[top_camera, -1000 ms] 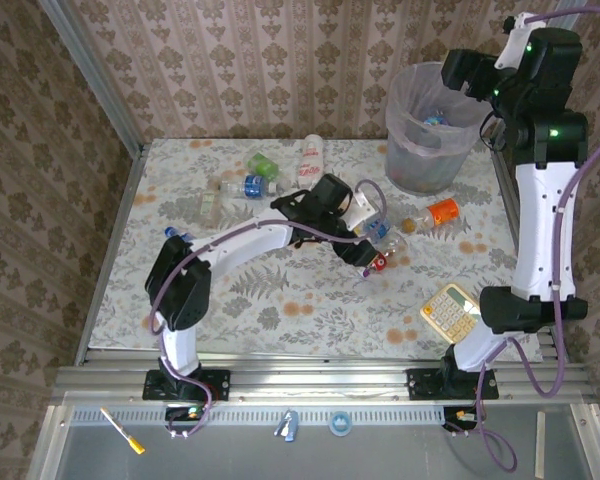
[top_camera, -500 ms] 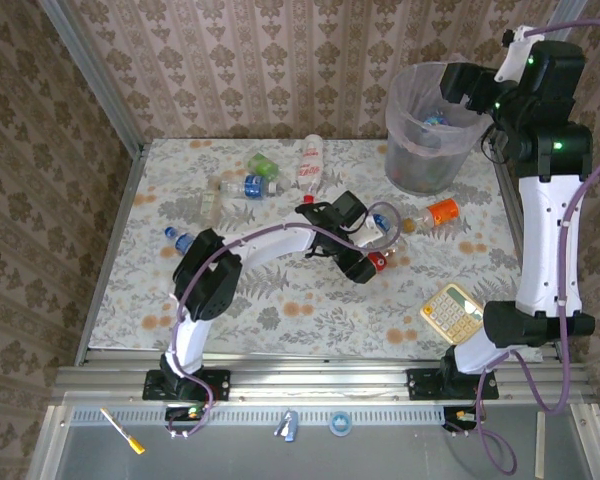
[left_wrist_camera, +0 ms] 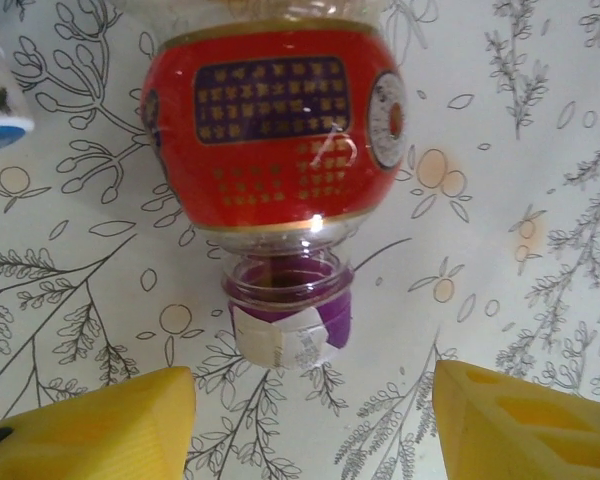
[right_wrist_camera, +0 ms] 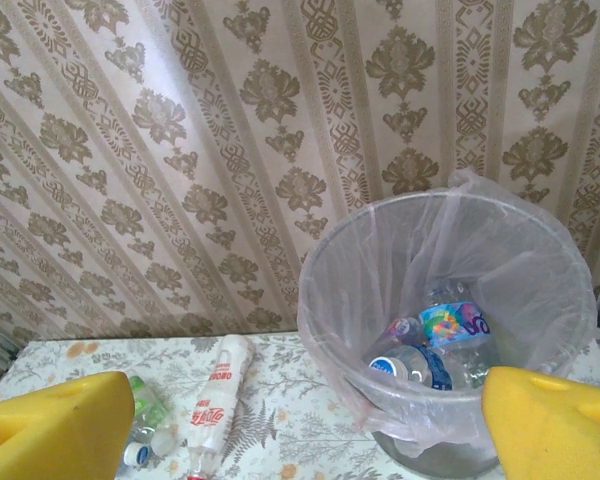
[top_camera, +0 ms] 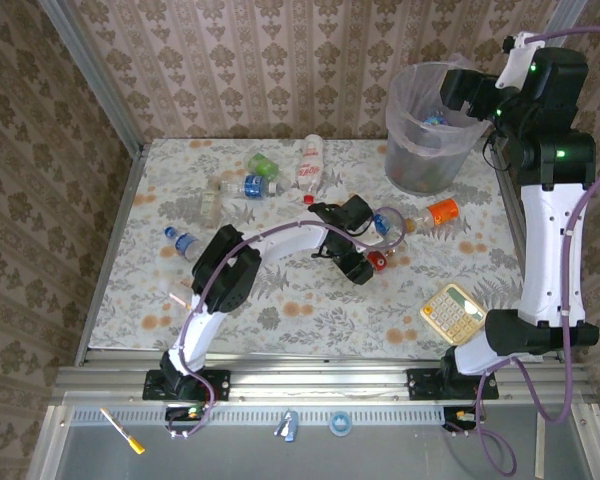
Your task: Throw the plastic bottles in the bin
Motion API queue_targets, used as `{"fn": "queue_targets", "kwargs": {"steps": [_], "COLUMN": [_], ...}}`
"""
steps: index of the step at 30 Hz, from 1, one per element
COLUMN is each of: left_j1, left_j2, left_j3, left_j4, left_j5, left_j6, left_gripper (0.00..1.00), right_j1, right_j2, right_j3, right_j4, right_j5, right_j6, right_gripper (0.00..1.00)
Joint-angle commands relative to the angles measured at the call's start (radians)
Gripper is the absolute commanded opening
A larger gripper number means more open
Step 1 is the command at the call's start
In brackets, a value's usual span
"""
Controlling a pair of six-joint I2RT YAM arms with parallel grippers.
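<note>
Floral-cloth table (top_camera: 280, 310) carried the bin (top_camera: 420, 165) at far right corner. Nr far edge, mid: green bottle (top_camera: 265, 163), white bottle (top_camera: 311, 160), clear blue-label bottle (top_camera: 244, 186). Blue-cap bottle (top_camera: 183, 241) lay nr left edge. Red-label bottle (left_wrist_camera: 280, 140) lay approx. at centre, orange bottle (top_camera: 442, 211) to its right. Calculator (top_camera: 452, 311) sat nr near right corner.

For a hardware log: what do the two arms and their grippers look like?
The left arm and right arm both have white links, black joint housings and a purple cable looped alongside. The right arm also shows small green lights on its upper joints. The left gripper and right gripper have chunky yellow fingertips.
</note>
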Motion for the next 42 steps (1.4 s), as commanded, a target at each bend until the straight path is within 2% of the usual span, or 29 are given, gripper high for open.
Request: {"fn": "queue_targets", "kwargs": {"steps": [1, 10, 18, 29, 34, 42], "left_j1": [-0.001, 0.006, 0.007, 0.015, 0.035, 0.037], "left_j2": [0.022, 0.064, 0.081, 0.086, 0.014, -0.160], "left_j3": [0.036, 0.054, 0.067, 0.043, -0.027, -0.214], "left_j4": [-0.035, -0.002, 0.049, 0.068, 0.106, 0.241], "left_j5": [-0.037, -0.035, 0.014, 0.026, 0.041, 0.072], "left_j6": [-0.014, -0.021, -0.043, -0.046, -0.045, -0.019], "left_gripper": [0.64, 0.64, 0.63, 0.43, 0.27, 0.25], "right_j1": [-0.002, -0.002, -0.002, -0.002, -0.002, -0.002], "right_j2": [-0.021, -0.018, -0.015, -0.027, -0.034, -0.033], "right_j3": [-0.010, -0.017, -0.026, -0.033, -0.038, -0.057], "right_j4": [0.008, 0.008, 0.009, 0.008, 0.010, 0.026], "right_j5": [-0.025, -0.032, -0.038, -0.047, -0.050, -0.062], "right_j6": [-0.006, -0.005, -0.010, -0.018, -0.018, -0.002], "right_gripper": [0.92, 0.92, 0.91, 0.91, 0.91, 0.91]}}
